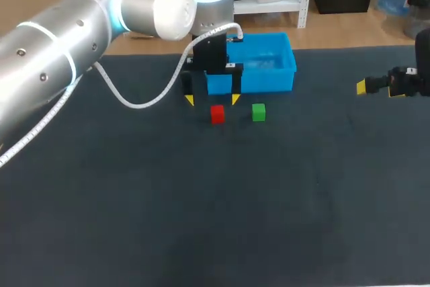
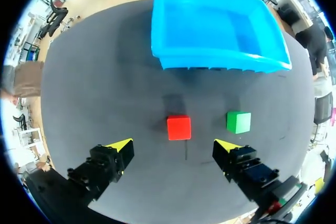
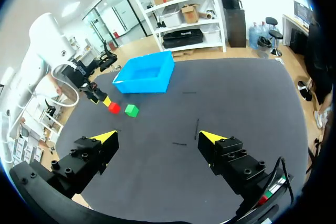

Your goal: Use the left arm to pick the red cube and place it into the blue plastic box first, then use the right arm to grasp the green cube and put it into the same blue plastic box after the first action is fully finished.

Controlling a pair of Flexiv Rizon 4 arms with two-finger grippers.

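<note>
1. The left arm (image 1: 67, 38) hung over the desk (image 1: 201, 233).
2. The blue plastic box (image 1: 269, 65) stood on the desk.
3. The left tool (image 2: 174, 148), fingers apart, hovered just before the box. The right tool (image 3: 157, 139), also apart, sat well away from it.
4. The red cube (image 1: 217, 113) and the green cube (image 1: 259, 112) lay near the box's front.

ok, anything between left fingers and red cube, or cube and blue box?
Nothing visible. The red cube sits just ahead of the open left fingers; green cube is beside it, off the line to the blue box.
</note>
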